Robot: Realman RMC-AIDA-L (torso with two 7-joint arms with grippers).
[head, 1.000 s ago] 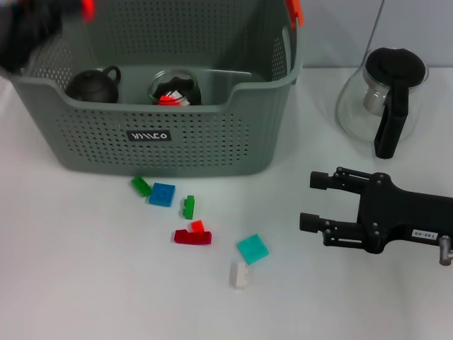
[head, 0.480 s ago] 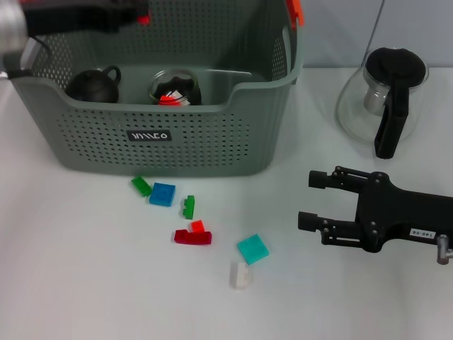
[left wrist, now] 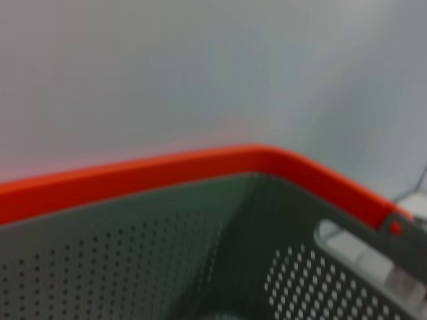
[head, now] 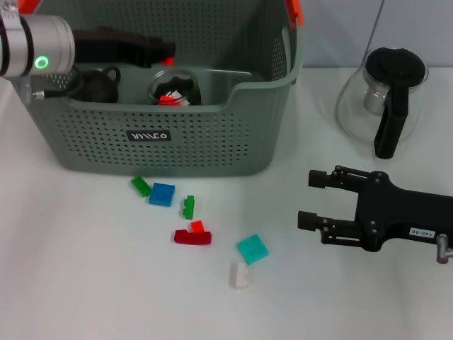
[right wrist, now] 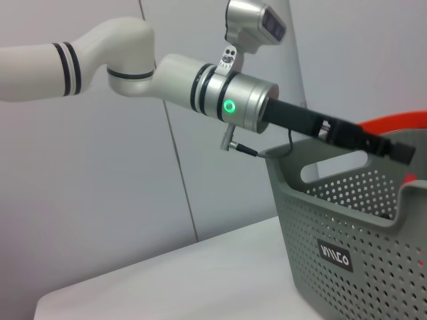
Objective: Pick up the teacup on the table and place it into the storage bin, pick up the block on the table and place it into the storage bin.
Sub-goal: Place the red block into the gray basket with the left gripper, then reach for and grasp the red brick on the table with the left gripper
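**Left arm over the bin, blocks on the counter**

I have the left gripper (head: 159, 51) reaching in over the storage bin (head: 170, 152), above its left half; from the head view I cannot tell how its fingers stand, and the left wrist view shows only the bin's orange rim and perforated wall. Inside the bin I see a dark teapot (head: 93, 85) at the left and, just beside it, a glass teacup (head: 175, 88) with something red and black in it.

The blocks lie on the white counter (head: 85, 269) in front of the bin: a green block (head: 141, 186) and a blue block (head: 162, 194) close together, a second green block (head: 188, 206), two red blocks (head: 192, 235), a teal block (head: 253, 248) and a white block (head: 241, 275).

My right gripper (head: 309, 201) rests low over the counter at the right, fingers spread wide and holding nothing. A glass pot (head: 386, 99) with a black handle stands behind it.
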